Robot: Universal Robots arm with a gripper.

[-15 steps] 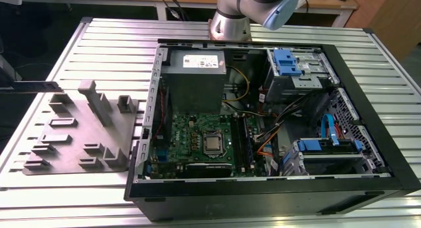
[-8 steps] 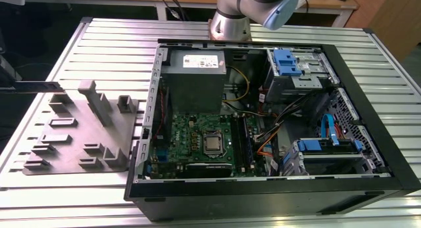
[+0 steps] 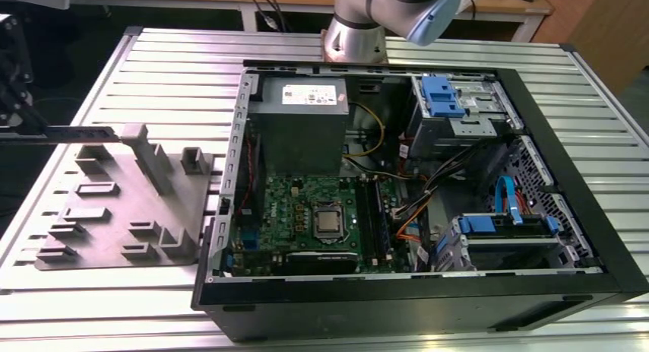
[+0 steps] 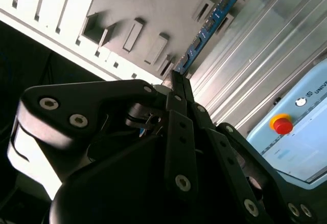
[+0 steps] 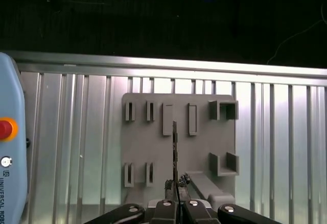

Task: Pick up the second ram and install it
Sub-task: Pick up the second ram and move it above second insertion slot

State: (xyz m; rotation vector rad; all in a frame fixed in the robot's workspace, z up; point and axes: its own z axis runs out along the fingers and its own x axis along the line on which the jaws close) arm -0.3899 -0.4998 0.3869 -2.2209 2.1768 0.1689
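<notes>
Tool [image 5: 176, 188] pinching one end of ram [image 5: 174, 144] in both wrist views, ram edge-on & sticking out over grey slotted tray [image 5: 153, 152] on worktop [image 5: 92, 132], open PC case [image 3: 406, 310] beside tray in exterior view.

Room for the fingers [image 4: 180, 132] is left above the open case [image 3: 406, 302]; its motherboard [image 3: 294, 207] is bordered by cables [image 3: 411, 211]. Upright blocks [image 3: 152, 158] are set alongside.
</notes>
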